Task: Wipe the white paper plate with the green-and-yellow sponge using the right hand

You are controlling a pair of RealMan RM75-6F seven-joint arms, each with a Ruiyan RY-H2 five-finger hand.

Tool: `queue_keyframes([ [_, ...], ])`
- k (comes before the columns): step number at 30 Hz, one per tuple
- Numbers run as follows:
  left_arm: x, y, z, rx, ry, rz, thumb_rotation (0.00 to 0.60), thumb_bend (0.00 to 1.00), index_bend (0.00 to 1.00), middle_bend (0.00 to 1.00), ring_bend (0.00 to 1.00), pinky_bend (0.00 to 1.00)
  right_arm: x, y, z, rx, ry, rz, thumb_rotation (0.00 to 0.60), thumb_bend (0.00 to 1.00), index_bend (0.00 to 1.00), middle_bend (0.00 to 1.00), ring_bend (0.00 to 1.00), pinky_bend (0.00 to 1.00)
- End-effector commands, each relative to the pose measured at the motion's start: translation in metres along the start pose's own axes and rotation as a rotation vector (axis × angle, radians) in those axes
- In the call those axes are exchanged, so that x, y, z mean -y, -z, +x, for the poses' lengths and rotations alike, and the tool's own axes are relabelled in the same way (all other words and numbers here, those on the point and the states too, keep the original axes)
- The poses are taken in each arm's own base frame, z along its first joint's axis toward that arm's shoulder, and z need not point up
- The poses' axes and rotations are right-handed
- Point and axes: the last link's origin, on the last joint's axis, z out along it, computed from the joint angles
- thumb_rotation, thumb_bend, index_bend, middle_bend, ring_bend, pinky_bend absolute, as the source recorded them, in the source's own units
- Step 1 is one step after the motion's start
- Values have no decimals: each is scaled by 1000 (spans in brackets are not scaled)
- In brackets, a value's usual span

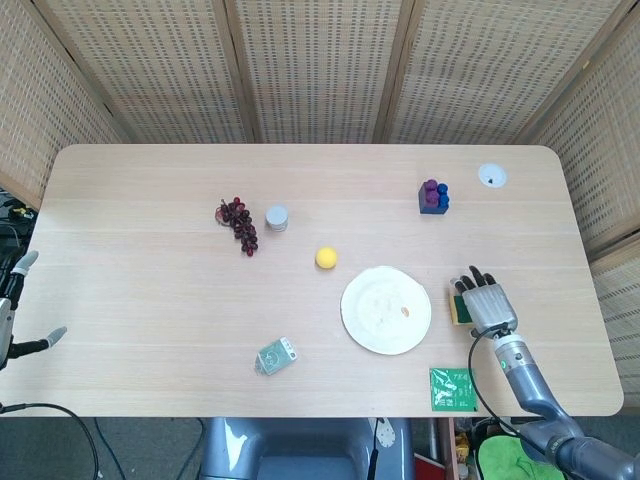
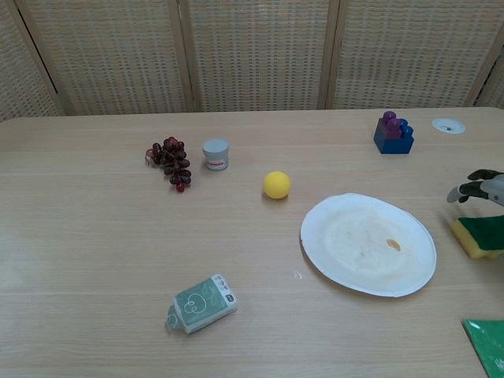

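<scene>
The white paper plate [image 1: 386, 309] [image 2: 368, 243] lies at the right of the table, with a small orange crumb on its right half. Just right of it sits the green-and-yellow sponge [image 1: 457, 306] [image 2: 479, 235]. My right hand [image 1: 486, 301] is over the sponge's right part, palm down, covering most of it. Its dark fingertips [image 2: 472, 189] curl down past the sponge's far edge at the right border of the chest view. No grip on the sponge shows. My left hand [image 1: 18, 302] hangs off the table's left edge, fingers apart and empty.
A yellow ball [image 1: 326, 258] lies just up-left of the plate. Grapes [image 1: 239, 222] and a small grey jar [image 1: 276, 217] sit further left. A purple-and-blue block [image 1: 433, 196] stands at the far right. A green packet [image 1: 453, 389] and a wrapped pack [image 1: 276, 356] lie near the front edge.
</scene>
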Motion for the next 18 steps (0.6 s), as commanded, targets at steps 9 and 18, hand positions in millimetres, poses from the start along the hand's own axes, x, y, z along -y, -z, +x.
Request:
queue_keyframes([
  [9, 1, -2, 1, 5, 8, 2, 600, 0, 0, 0, 0, 0, 3, -13, -7, -28, 20, -1, 600, 136, 349, 374, 223, 455],
  [18, 2, -2, 1, 11, 7, 6, 600, 0, 0, 0, 0, 0, 6, -17, -9, -41, 21, 21, 600, 240, 422, 457, 307, 545],
])
